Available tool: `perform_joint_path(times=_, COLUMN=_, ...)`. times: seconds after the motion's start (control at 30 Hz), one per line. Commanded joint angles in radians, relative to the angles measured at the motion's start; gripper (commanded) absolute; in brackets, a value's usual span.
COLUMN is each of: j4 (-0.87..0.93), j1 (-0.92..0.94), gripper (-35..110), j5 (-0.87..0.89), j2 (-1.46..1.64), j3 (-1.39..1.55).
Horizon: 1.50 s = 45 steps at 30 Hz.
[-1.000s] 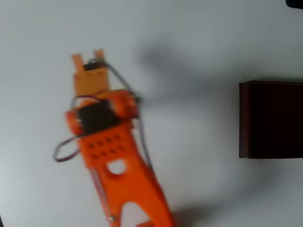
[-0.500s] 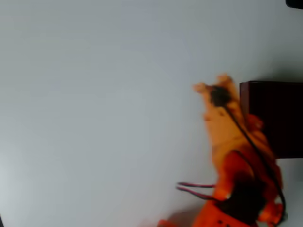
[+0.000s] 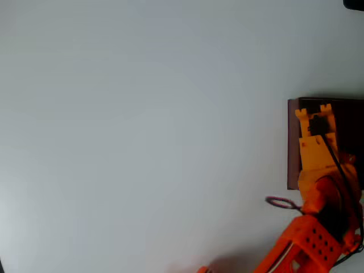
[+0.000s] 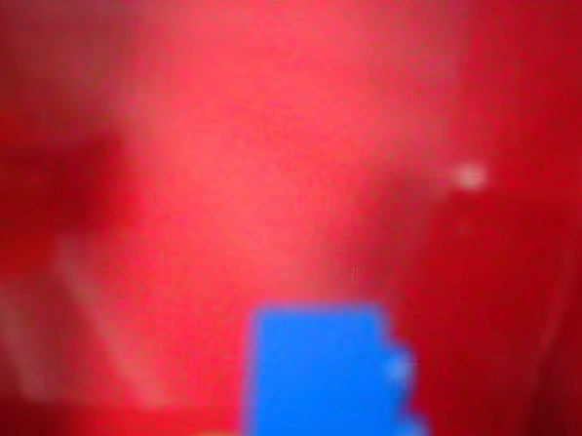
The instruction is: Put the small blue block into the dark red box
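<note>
Looking down in the overhead view, I see the gripper [image 3: 318,108] poised over the dark red box [image 3: 293,142], fingertips inside its upper left corner; releasing well should mean parting the jaws here, clear of the wall. Through the wrist view, the small blue block [image 4: 317,376] sits clamped at the claw, red box floor behind it.
</note>
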Motion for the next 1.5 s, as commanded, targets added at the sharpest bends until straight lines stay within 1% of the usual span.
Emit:
perform_joint_path(times=0.0, j4=-0.055, j1=0.015, gripper=13, j5=0.000, j2=0.011, j3=0.057)
perform_joint_path(times=0.07, j4=-0.035, j1=-0.002, gripper=19, j5=-0.040, j2=0.044, j3=0.069)
perform_joint_path(times=0.17, j4=0.066, j1=-0.026, gripper=20, j5=-0.061, j2=0.179, j3=0.083)
perform_joint_path(times=0.37, j4=0.307, j1=-0.137, gripper=21, j5=-0.146, j2=0.655, j3=0.178)
perform_joint_path(times=0.5, j4=0.414, j1=-0.305, gripper=22, j5=-0.209, j2=1.088, j3=0.321)
perform_joint_path(times=0.6, j4=0.499, j1=-0.469, gripper=16, j5=-0.218, j2=1.408, j3=0.449)
perform_joint_path(times=0.67, j4=0.543, j1=-0.597, gripper=12, j5=-0.236, j2=1.557, j3=0.531)
perform_joint_path(times=0.73, j4=0.555, j1=-0.724, gripper=5, j5=-0.256, j2=1.563, j3=0.581)
perform_joint_path(times=0.87, j4=0.557, j1=-0.963, gripper=0, j5=-0.308, j2=1.574, j3=0.676)
perform_joint_path(times=1.1, j4=0.618, j1=-1.230, gripper=0, j5=-0.443, j2=1.572, j3=0.798)
perform_joint_path(times=1.2, j4=0.615, j1=-1.293, gripper=0, j5=-0.499, j2=1.574, j3=0.865)
perform_joint_path(times=1.47, j4=0.614, j1=-1.384, gripper=0, j5=-0.499, j2=1.582, j3=0.928)
